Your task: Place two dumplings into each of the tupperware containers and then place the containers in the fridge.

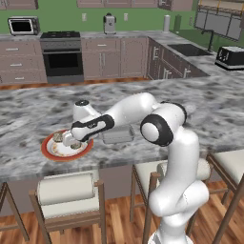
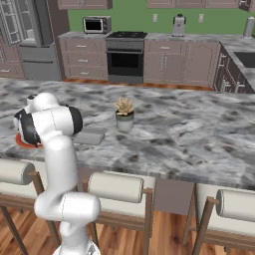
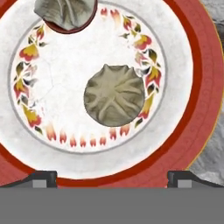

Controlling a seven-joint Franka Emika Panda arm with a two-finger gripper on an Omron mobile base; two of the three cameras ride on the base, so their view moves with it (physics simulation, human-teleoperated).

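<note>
A red-rimmed white plate (image 1: 50,151) lies on the island counter with dumplings on it. In the hand view one dumpling (image 3: 114,95) sits near the plate's (image 3: 57,87) middle, and a second dumpling (image 3: 65,12) is cut off by the top edge. My gripper (image 3: 112,179) hovers just over the plate (image 2: 21,143), open, its fingertips (image 3: 43,178) wide apart with nothing between them. From the left base view the gripper (image 1: 70,141) points down at the dumplings (image 1: 58,137). A translucent grey tupperware container (image 1: 117,136) rests just right of the plate, also seen as a tray (image 2: 88,136). The grey fridge (image 2: 30,55) stands far back left.
A small potted plant (image 2: 124,115) stands on the counter right of the container. Stools (image 1: 70,195) line the counter's near edge. A stove with oven (image 1: 62,57), a sink (image 1: 189,49) and a toaster (image 1: 230,57) sit along the far counters.
</note>
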